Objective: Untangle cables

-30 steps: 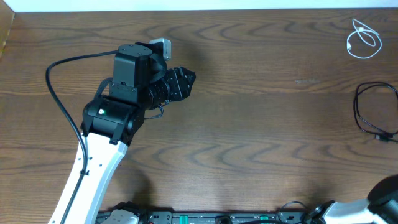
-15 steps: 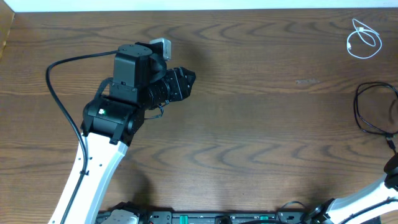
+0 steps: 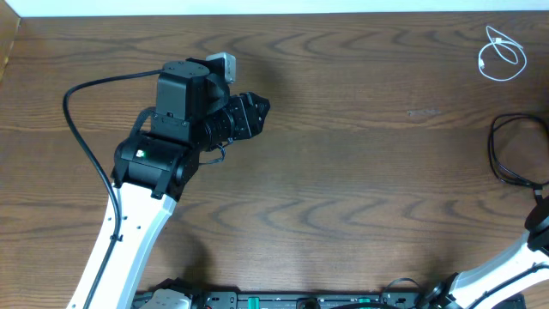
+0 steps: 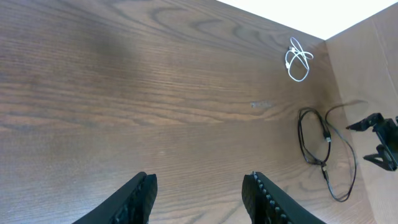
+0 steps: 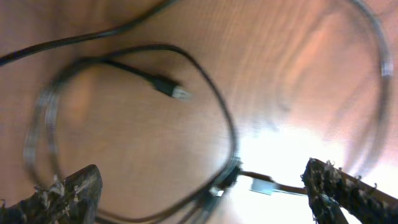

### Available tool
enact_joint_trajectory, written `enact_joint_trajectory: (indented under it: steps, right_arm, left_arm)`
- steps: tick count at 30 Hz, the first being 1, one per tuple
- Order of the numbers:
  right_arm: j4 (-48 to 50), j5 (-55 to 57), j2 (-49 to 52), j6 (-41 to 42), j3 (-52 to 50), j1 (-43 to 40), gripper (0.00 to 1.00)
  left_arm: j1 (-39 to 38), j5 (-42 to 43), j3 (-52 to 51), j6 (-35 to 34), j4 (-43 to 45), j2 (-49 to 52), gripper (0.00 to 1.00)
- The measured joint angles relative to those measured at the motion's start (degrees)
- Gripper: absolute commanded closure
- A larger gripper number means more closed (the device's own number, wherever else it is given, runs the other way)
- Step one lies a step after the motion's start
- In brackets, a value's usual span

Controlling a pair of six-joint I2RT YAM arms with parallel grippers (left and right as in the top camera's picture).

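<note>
Overhead view, left to right. The left arm [image 3: 141, 197] is seen in the left half of the frame, with the thick black lead [image 3: 73, 120] wired to it arching at the far left. The left gripper [image 3: 253, 114] is held over bare wood, released, with nothing between its jaws; in the left wrist view its 2 fingers [image 4: 144, 194] are shown wide apart at the bottom edge. The middle of the table [image 3: 360, 189] carries nothing.

The white cable [image 3: 502, 58] is coiled alone in the upper right corner, well apart from everything else. The black cables [image 3: 515, 154] are looped together at the right edge, below the white one. The right gripper [image 5: 200, 174] is placed directly above this bundle, unclenched, its jaws spread to either side of the crossing strands, with nothing gripped. A small end plug [image 5: 174, 92] is shown lying inside 1 loop.

Risks, as judged. The right wrist view is blurred, so separate strands cannot be told apart reliably. If the jaws are closed on 2 strands at once, the bundle is likely to be dragged as 1 mass and the crossing tightened. The plug may be caught on the loop around it. The bundle lies near the right border and may be pushed off.
</note>
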Motion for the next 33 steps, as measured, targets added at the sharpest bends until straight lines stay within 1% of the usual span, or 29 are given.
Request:
enact_joint_trajectory:
  steps: [4, 8, 11, 12, 13, 14, 16, 17, 19, 21, 24, 25, 26, 29, 30, 33]
  right_arm:
    - [-4.5, 7.6, 0.3, -5.7, 0.0, 0.9, 0.01]
    - [-7.1, 8.2, 1.5, -9.0, 0.0, 0.9, 0.01]
    - [-8.7, 2.9, 2.0, -10.7, 0.2, 1.2, 0.01]
    - [-8.9, 0.6, 2.0, -11.1, 0.6, 1.3, 0.02]
    - [-9.4, -3.2, 2.0, -11.7, 1.8, 1.6, 0.03]
    - [-10.4, -7.3, 2.0, -12.2, 3.7, 2.3, 0.03]
    - [-12.0, -13.5, 1.8, -12.8, 6.4, 3.4, 0.02]
    - [-13.6, -21.5, 0.9, -14.8, 8.5, 5.4, 0.01]
    - [-15.2, -27.8, -1.2, -16.9, 9.4, 8.1, 0.01]
    - [-17.2, -32.6, -5.5, -19.4, 9.5, 12.0, 0.01]
    - [-19.8, -36.1, -13.6, -22.1, 9.9, 17.9, 0.01]
    - [-20.2, -36.5, -15.0, -22.5, 9.9, 18.6, 0.01]
    - [-21.7, -37.4, -18.9, -23.5, 10.3, 21.1, 0.01]
    - [-24.1, -37.7, -24.4, -24.3, 10.6, 25.2, 0.01]
    - [-26.1, -37.8, -27.3, -24.5, 10.6, 28.3, 0.01]
    - [-30.2, -38.3, -31.8, -24.9, 10.7, 34.0, 0.01]
  left_arm:
    - [0.0, 0.0, 0.0, 0.0, 0.1, 0.0, 0.5]
    - [0.0, 0.0, 0.0, 0.3, 0.1, 0.0, 0.5]
    - [0.0, 0.0, 0.0, 0.5, 0.1, 0.0, 0.36]
    - [0.0, 0.0, 0.0, 0.6, 0.1, 0.0, 0.21]
    - [0.0, 0.0, 0.0, 0.6, 0.0, 0.1, 0.2]
    - [0.0, 0.0, 0.0, 0.8, -0.1, 0.1, 0.06]
    - [0.0, 0.0, 0.0, 0.8, -1.4, 0.3, 0.05]
    - [0.0, 0.0, 0.0, 0.7, -2.5, 0.5, 0.05]
    - [0.0, -0.5, 0.0, 0.7, -3.6, 0.6, 0.05]
    - [0.0, -0.9, 0.0, 0.7, -4.0, 0.7, 0.05]
    - [0.0, -1.2, 0.0, 0.7, -4.1, 0.7, 0.05]
    - [0.0, -1.2, 0.0, 0.7, -4.2, 0.7, 0.05]
    - [0.0, -1.3, 0.0, 0.7, -4.2, 0.7, 0.05]
    - [0.0, -1.3, 0.0, 0.7, -4.1, 0.7, 0.04]
    - [0.0, -1.3, 0.0, 0.7, -4.2, 0.7, 0.04]
    - [0.0, -1.3, 0.0, 0.7, -4.2, 0.7, 0.04]
